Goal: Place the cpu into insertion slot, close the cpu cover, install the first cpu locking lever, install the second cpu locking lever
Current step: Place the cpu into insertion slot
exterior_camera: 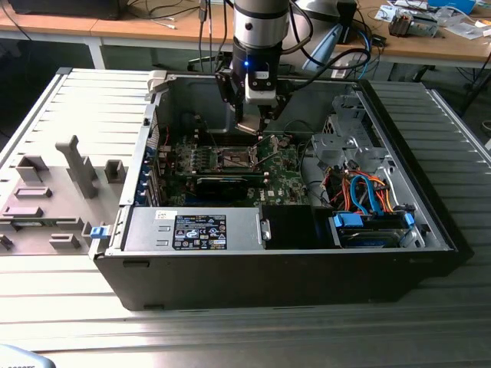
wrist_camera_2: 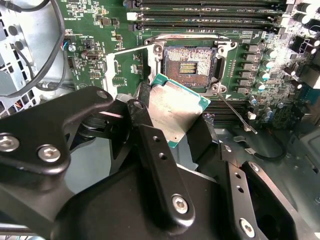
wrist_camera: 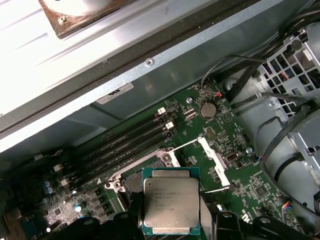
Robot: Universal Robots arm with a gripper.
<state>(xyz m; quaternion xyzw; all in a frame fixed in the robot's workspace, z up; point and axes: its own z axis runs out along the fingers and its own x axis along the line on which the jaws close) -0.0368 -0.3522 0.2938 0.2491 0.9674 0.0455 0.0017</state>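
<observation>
Nearest to us, the gripper [wrist_camera_2: 173, 120] has its fingers [wrist_camera_2: 150, 140] drawn in against two opposite edges of the cpu [wrist_camera_2: 172, 107]. It carries the chip flat, metal top up. The cpu hangs over the near side of the insertion slot [wrist_camera_2: 190, 62] and is not yet seated. In the second wrist view the slot's dark contact field lies bare just beyond the chip.

The cpu cover [wrist_camera_2: 111, 70] stands swung open, hinged at one side of the insertion slot. A thin locking lever [wrist_camera_2: 235, 112] angles away loose from a corner of the slot. Past the insertion slot run the long memory slots [wrist_camera_2: 210, 10], and in the exterior view the computer case [exterior_camera: 268, 276] walls in the whole board.

We judge the risks to be these:
- **Skewed descent.** The edge grip is narrow. If the chip comes down slightly turned or off-centre against the insertion slot, a corner could ride on the silvery rim and bend the contacts.
- **Fouling nearby parts.** The fingers might brush the raised cover or the free lever — both stand close to the slot.

We cannot tell how squarely the chip lines up with the slot.
</observation>
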